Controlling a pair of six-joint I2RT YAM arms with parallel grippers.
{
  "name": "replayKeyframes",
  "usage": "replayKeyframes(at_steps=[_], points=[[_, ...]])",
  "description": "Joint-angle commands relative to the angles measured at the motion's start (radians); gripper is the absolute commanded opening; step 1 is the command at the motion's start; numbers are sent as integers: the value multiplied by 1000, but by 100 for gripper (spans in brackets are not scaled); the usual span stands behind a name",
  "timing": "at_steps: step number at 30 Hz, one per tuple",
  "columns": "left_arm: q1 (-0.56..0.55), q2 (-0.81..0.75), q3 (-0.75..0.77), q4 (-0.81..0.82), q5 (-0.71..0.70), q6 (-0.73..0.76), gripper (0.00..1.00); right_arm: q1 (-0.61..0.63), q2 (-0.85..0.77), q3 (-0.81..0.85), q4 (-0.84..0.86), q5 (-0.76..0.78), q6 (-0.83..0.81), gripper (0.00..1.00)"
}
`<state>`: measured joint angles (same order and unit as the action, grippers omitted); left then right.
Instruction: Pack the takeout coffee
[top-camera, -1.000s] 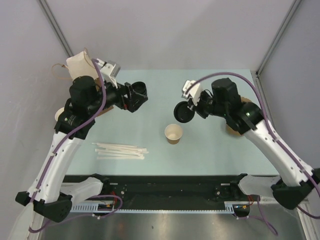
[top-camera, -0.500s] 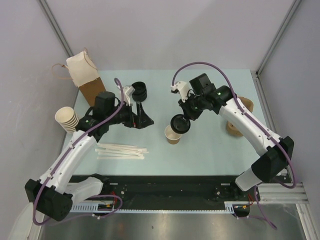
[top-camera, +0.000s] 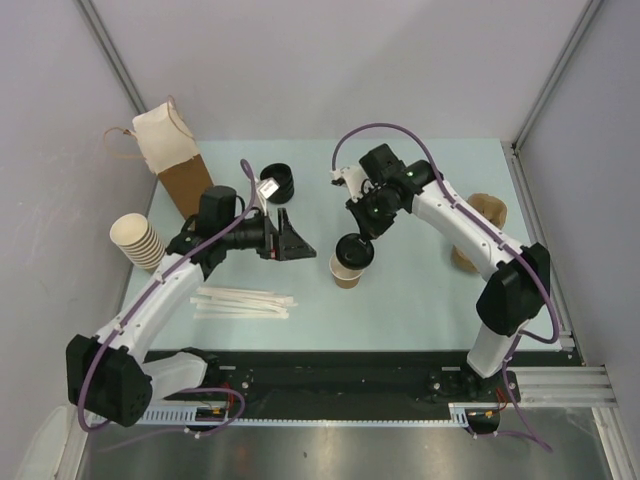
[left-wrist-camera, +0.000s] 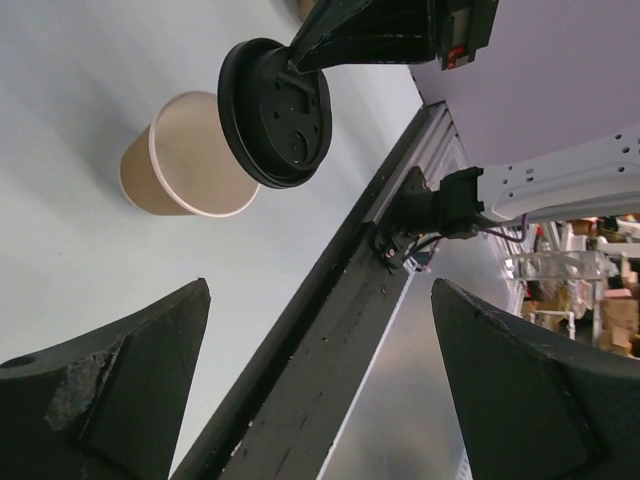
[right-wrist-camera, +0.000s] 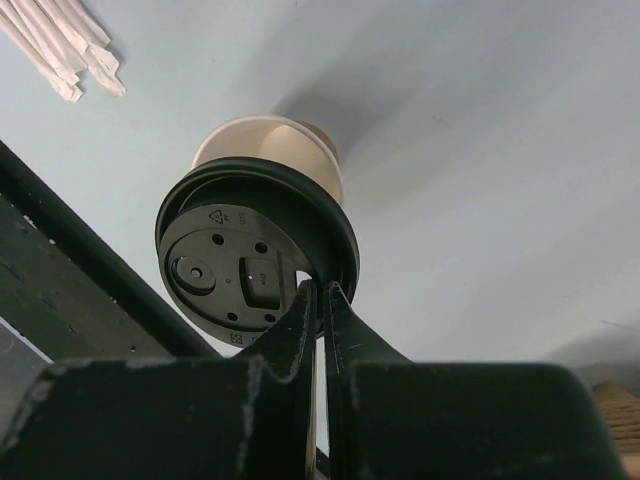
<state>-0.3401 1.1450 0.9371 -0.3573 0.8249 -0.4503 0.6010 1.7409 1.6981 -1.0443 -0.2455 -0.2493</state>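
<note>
— Starting from the left, what stands there?
— A kraft paper bag (top-camera: 165, 145) with a creased top, upright at the far corner. Nearer is a leaning stack of nested cream cups (top-camera: 135, 238).
— And the left gripper (top-camera: 295, 235)?
— Released, jaws spread wide, nothing between them. Near it, pale flat sticks (top-camera: 243, 300) lie bundled on the smooth pale-green tabletop (top-camera: 420, 290). A short lid stack (top-camera: 278, 181), glossy black, sits beyond.
— The coffee?
— The brown paper cup (top-camera: 345, 277) stands open near the tabletop's middle, its white rim round. The round black lid (top-camera: 356, 249), moulded with small holes, hangs tilted over that rim. Whether they touch, I can't tell.
— What holds it?
— The right gripper (right-wrist-camera: 320, 300), clenched on the lid's edge. Farthest right, brown cardboard (top-camera: 483, 212) lies partly behind the arm.
</note>
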Motion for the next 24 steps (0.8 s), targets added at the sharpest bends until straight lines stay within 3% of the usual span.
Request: replayKeyframes(at_steps=[1, 7, 24], points=[[21, 18, -37, 103, 105, -53, 97, 26, 0, 15, -14, 18, 48, 0], [21, 39, -64, 121, 83, -73, 96, 39, -20, -80, 93, 35, 65, 0], [21, 52, -72, 143, 91, -88, 96, 26, 57, -64, 115, 2, 67, 0]])
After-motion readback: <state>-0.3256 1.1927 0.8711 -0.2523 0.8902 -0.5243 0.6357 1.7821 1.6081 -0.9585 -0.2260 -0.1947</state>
